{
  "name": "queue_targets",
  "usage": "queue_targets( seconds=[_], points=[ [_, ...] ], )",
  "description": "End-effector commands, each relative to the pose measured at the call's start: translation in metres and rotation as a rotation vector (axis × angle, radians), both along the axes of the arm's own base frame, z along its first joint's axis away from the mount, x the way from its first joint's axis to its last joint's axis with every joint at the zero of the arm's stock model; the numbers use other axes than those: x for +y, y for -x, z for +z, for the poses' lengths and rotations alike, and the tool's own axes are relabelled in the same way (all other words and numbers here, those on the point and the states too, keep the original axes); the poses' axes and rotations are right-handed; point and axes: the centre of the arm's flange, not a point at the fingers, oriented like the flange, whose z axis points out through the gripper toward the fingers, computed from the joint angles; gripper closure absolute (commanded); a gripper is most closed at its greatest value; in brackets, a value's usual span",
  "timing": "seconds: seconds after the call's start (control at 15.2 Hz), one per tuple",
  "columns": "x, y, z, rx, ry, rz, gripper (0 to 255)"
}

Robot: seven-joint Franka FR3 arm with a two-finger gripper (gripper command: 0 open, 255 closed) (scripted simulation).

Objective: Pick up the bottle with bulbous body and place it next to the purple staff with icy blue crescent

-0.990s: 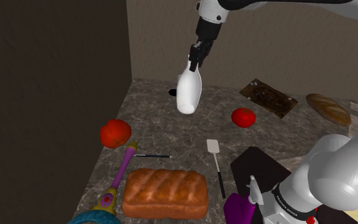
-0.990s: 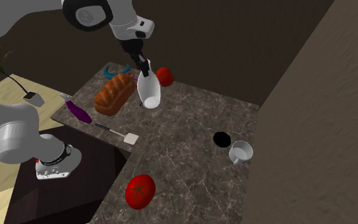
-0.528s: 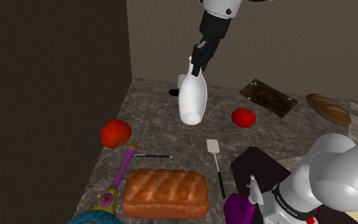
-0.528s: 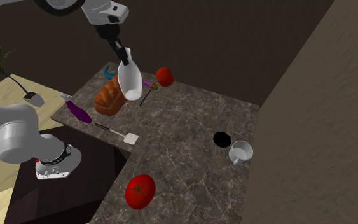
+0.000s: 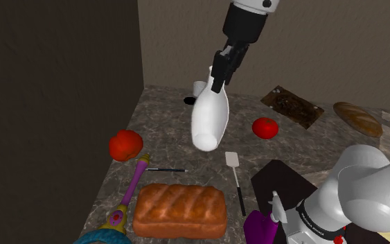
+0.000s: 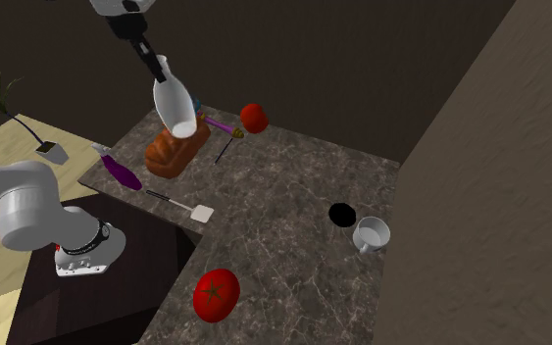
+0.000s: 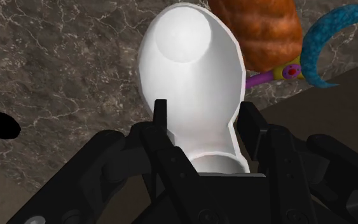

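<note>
A white bottle [image 5: 210, 122] with a bulbous body hangs in the air above the marble counter [image 5: 172, 118], tilted with its neck up. My gripper [image 5: 218, 71] is shut on the neck. From the second exterior view, the bottle [image 6: 174, 103] and gripper [image 6: 153, 67] are over the far end of the bread loaf. In the wrist view the fingers [image 7: 161, 111] clasp the bottle [image 7: 193, 70]. The purple staff [image 5: 135, 180] lies along the counter's edge beside the loaf. Its blue crescent [image 7: 327, 44] shows beyond the bottle.
An orange-brown bread loaf [image 5: 179, 210] lies next to the staff. Two red tomatoes [image 5: 125, 144] [image 5: 264, 127], a spatula [image 5: 235, 177] and a thin black stick [image 5: 165, 170] lie on the counter. A mug [image 6: 372, 235] and black disc [image 6: 342, 214] sit by the wall.
The arm has carried the bottle away from the wall, toward the bread loaf and the staff. The grip has not changed.
</note>
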Motion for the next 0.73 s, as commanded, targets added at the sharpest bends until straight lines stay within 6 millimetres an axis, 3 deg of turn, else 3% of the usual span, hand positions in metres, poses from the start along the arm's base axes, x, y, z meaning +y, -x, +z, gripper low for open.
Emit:
queue_targets(
  seconds=[0.0,0.66],
  points=[
    [0.018,0.019,0.009,0.000,0.000,-0.001,255],
    [0.103,0.114,0.045,0.000,0.000,-0.001,255]
  ],
)
